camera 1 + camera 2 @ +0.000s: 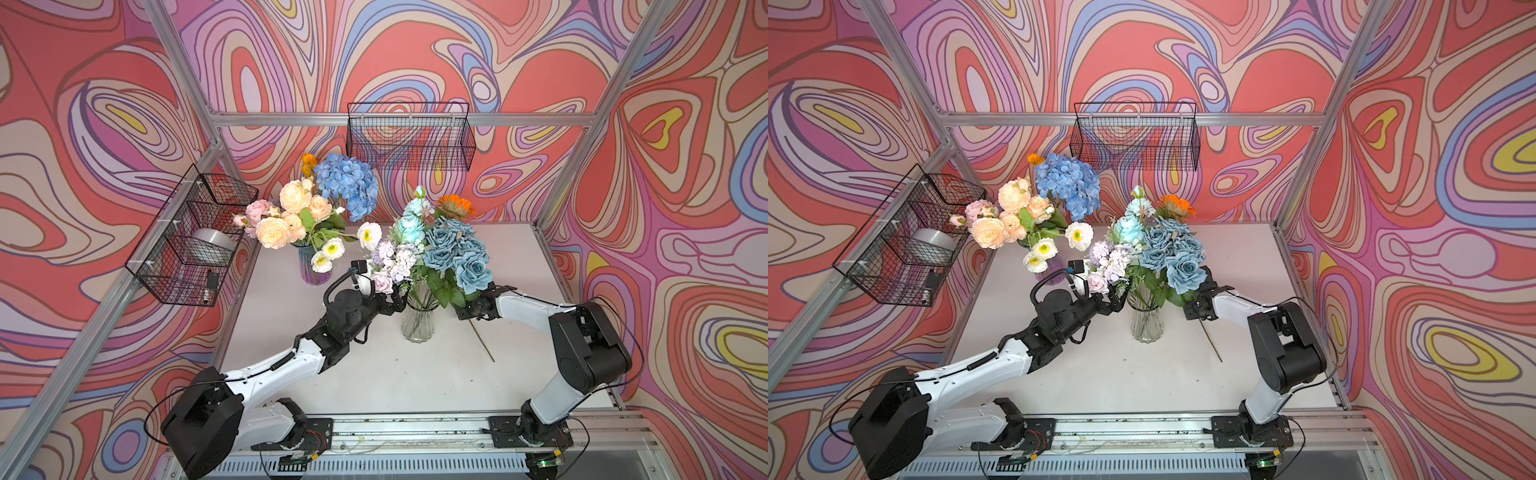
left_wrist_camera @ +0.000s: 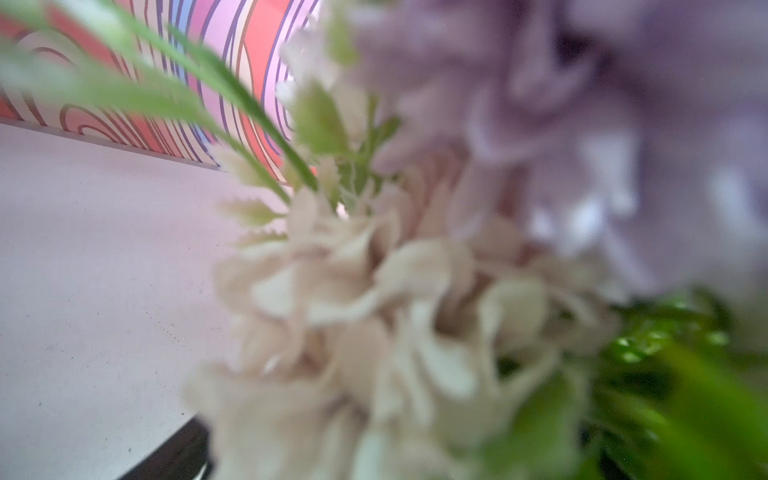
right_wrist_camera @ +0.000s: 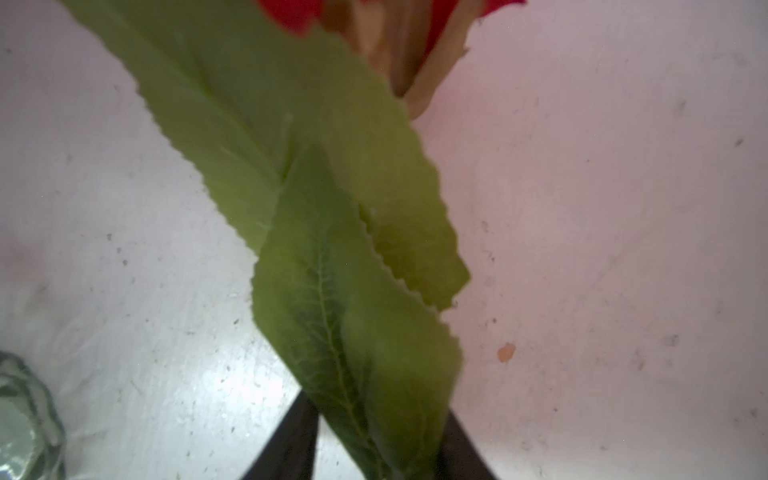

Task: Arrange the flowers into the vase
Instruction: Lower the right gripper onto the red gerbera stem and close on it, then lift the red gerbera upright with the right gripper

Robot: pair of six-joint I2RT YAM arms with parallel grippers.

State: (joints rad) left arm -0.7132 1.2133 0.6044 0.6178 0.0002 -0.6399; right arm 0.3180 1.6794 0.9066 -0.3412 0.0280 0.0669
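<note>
Well to the left of the clear glass vase, and farther back, the purple vase holds the peach roses, blue hydrangea and white poppies. Just left of the clear vase's rim, my left pincer hangs released, jaws spread, under the lilac-pink bunch. The clear vase itself holds that bunch and the teal roses. Just right of it, my right pincer straddles a red flower's leaves; whether it is clamped on them I cannot tell. The red flower is outside the vase. Its stem slants from the head, hidden behind the teal roses, down to a tip near the table on the vase's right. I judge the coming move turns on bringing that tip leftward over the rim, and my right arm is the nearer one.
</note>
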